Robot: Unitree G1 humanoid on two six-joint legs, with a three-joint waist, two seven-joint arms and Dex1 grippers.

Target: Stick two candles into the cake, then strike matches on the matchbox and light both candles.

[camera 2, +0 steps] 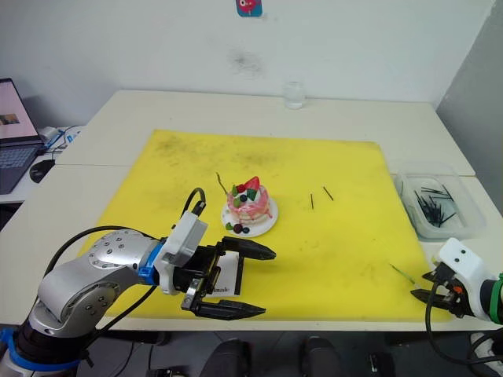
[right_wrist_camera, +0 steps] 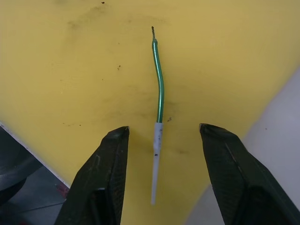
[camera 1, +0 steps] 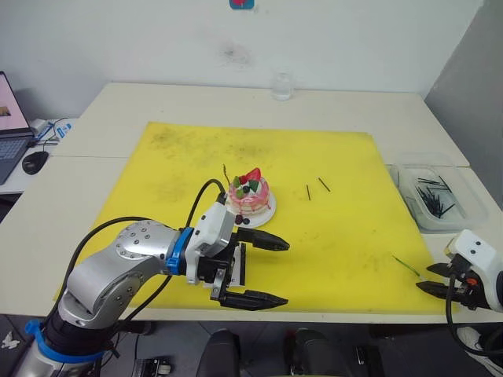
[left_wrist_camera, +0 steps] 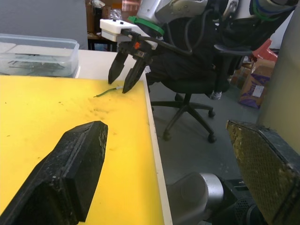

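The pink cake [camera 1: 250,195] sits on its white plate [camera 1: 267,214] mid-mat. A thin candle [camera 1: 225,174] leans up from the cake's left side. A second candle [right_wrist_camera: 159,93], green with a white end, lies at the mat's right front corner [camera 1: 406,265]. My right gripper [right_wrist_camera: 164,130] is open, and the candle's white end lies between its fingers [right_wrist_camera: 108,159]. My left gripper [camera 1: 285,273] is open in front of the cake, over the white matchbox [camera 2: 228,280] on the mat. Two dark matches [camera 1: 308,192] lie right of the cake.
A clear tub [camera 1: 432,196] of dark matches stands off the yellow mat [camera 1: 173,157] at the right. A glass [camera 1: 281,86] stands at the table's back. A laptop [camera 1: 9,126] and a mouse [camera 1: 34,162] are on the left. An office chair [left_wrist_camera: 187,89] stands beyond the table's edge.
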